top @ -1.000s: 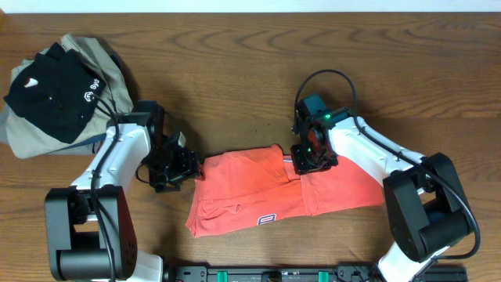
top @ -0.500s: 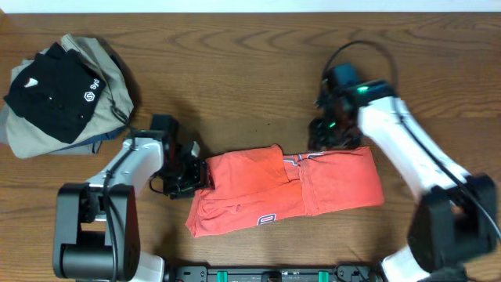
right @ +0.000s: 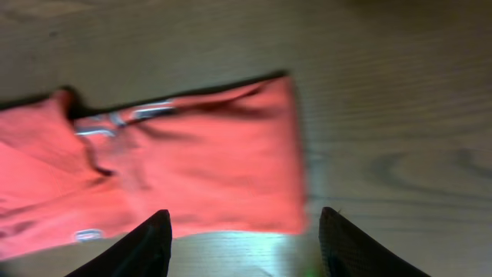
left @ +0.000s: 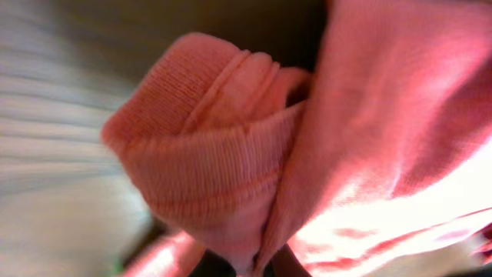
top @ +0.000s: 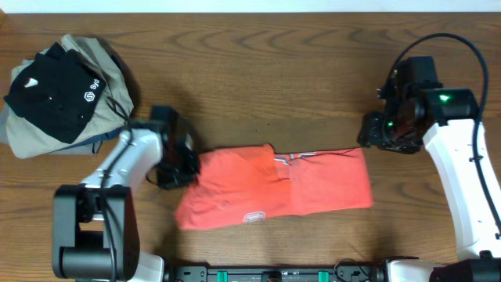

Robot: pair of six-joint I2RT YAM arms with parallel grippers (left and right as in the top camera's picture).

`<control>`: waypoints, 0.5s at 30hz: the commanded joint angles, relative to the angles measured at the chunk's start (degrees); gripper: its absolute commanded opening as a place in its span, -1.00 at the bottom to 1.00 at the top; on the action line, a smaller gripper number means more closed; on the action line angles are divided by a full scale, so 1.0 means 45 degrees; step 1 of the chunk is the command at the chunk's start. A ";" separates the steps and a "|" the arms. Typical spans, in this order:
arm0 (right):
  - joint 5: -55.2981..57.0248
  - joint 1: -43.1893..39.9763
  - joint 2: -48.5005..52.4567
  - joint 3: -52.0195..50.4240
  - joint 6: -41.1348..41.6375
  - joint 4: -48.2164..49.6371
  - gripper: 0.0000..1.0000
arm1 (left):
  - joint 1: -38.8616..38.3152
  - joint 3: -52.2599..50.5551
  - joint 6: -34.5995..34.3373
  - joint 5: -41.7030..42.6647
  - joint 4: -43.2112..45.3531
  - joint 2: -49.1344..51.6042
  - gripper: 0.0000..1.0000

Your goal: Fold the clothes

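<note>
The clothes, a coral-red T-shirt (top: pixel 274 188), lie as a folded strip at the table's front centre, with a small label (top: pixel 253 217) near the front edge. My left gripper (top: pixel 184 164) is shut on the shirt's left end. In the left wrist view bunched ribbed fabric (left: pixel 207 154) fills the frame, pinched at my left gripper (left: pixel 257 265). My right gripper (top: pixel 376 133) hangs open, off the shirt's right end. The right wrist view shows the shirt (right: pixel 192 161) beyond my right gripper (right: pixel 246 246), with nothing between the dark fingers (right: pixel 146 246).
A black garment with white logos (top: pixel 55 86) lies on a khaki-grey garment (top: pixel 106 63) at the back left corner. Bare wooden table (top: pixel 258 70) stretches behind the shirt.
My left gripper has shut on the shirt's left end. My right gripper has opened, left the shirt's middle and swung out to the right. The shirt has slid a little to the left.
</note>
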 commanded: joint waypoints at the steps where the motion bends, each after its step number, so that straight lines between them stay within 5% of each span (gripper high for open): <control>1: 0.0481 -0.0568 -0.0175 0.0092 -0.0393 -0.0083 0.19 | 0.0801 0.2249 -0.0855 -0.2599 -0.0889 -0.0053 -0.88; 8: 0.0481 -0.1073 -0.0175 0.0092 -0.0733 -0.0044 0.20 | 0.1039 0.6047 -0.1384 -0.3055 -0.3920 -0.0053 -0.88; 15: 0.0486 -0.1083 -0.0175 0.0087 -0.0879 -0.0029 0.19 | -0.1826 0.6659 -0.2089 -0.0729 -0.4347 -0.0024 -0.88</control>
